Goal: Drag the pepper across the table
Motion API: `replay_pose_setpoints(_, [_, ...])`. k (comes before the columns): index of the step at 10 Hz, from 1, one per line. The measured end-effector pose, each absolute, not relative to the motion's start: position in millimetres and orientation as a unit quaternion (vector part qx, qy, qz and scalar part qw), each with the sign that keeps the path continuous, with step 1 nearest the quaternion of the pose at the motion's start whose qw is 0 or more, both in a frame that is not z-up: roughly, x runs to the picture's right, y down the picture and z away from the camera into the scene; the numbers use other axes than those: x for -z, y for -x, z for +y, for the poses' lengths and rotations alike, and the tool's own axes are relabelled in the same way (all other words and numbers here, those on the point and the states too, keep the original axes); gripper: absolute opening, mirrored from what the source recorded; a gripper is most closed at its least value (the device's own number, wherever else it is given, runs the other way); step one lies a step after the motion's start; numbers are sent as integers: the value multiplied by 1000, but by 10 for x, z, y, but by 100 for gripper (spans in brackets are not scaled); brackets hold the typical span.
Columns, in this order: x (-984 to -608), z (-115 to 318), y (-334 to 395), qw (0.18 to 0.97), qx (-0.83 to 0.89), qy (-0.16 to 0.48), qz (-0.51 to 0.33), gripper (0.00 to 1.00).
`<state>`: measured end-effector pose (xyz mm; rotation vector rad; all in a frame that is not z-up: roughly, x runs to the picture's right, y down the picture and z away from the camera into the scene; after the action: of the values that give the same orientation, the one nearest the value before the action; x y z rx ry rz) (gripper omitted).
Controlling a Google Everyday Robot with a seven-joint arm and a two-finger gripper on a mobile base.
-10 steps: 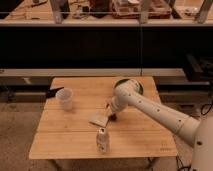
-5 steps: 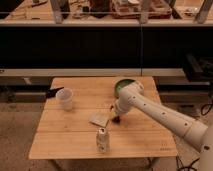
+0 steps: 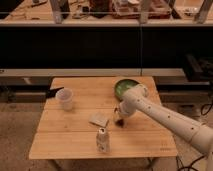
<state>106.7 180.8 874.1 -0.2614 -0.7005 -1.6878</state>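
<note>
A white robot arm (image 3: 165, 116) reaches in from the right over a light wooden table (image 3: 75, 145), its gripper (image 3: 119, 118) lowered to the tabletop near the middle of the board. A small dark object at the fingertips may be the pepper (image 3: 120, 122), though it is too small and dim to identify with certainty; it moves along the table with the gripper, just right of a flat tan packet (image 3: 99, 119). Whether the gripper is spread or pinching cannot be told from this view. A green bowl (image 3: 122, 87) rests toward the far right edge of the table, partly hidden behind the arm. A white cup (image 3: 65, 98) stands at the left, well apart from the gripper. A small white bottle (image 3: 102, 140) stands upright near the front edge, below the packet. Dark shelving runs behind the table.
</note>
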Motion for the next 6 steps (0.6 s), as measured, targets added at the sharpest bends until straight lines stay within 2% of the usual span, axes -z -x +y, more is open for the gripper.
replay_pose_setpoints(6, [-8410,2140,-1314,618,712,138,-304,44])
